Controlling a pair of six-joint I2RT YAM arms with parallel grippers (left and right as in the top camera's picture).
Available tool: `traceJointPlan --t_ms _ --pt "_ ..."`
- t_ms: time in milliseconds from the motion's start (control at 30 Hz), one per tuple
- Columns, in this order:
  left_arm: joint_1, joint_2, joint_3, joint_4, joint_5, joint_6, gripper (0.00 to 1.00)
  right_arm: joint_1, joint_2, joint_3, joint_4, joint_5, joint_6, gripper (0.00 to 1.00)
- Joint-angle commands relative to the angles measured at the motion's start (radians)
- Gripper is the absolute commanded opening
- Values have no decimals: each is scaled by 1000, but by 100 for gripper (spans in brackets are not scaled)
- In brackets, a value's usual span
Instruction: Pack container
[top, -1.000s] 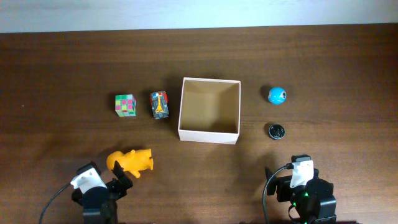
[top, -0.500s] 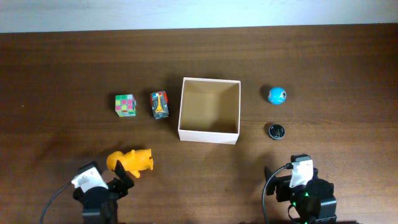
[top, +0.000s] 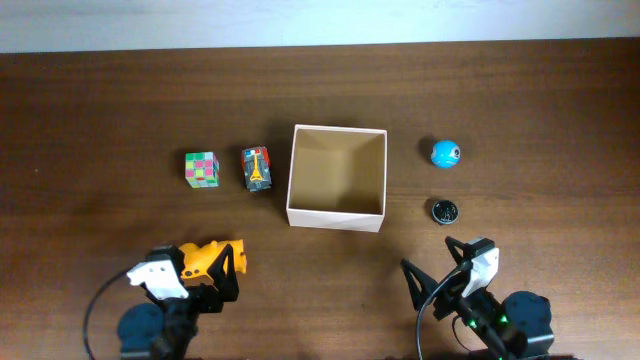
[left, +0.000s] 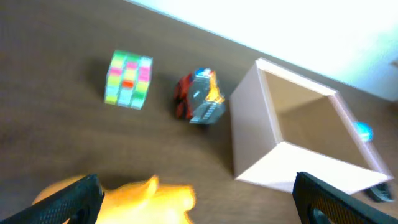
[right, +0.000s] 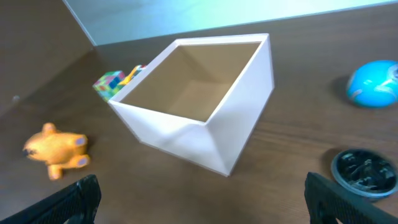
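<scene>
Likely a robot lab setup: dark wooden table (top: 100, 100), plain pale wall (top: 320, 20) behind.

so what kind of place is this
Probably a robot manipulation test bench: a dark wooden table, the left gripper and right gripper at its near edge, and small toys such as a puzzle cube and blue ball set out beside an open container.

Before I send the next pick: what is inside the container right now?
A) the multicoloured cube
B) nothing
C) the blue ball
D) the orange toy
B: the container shows only its bare tan floor in the overhead and right wrist views, while the orange toy, blue ball and multicoloured cube all lie outside it on the table.
</scene>
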Motion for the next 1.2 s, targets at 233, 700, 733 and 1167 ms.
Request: traceJointPlan --t_ms 233,700,733,1167 --pt "5 660 645 -290 54 245 99 -6 371 465 -278 112 50 99" --pt "-57 1365 1211 -633 52 339 99 -10 1023 1035 -520 247 10 98" --pt "-76 1408 1229 -655 40 339 99 -15 1062 1039 -517 253 13 99" --pt "-213 1747 1252 -507 -89 12 99 -249 1376 1041 -559 305 155 99"
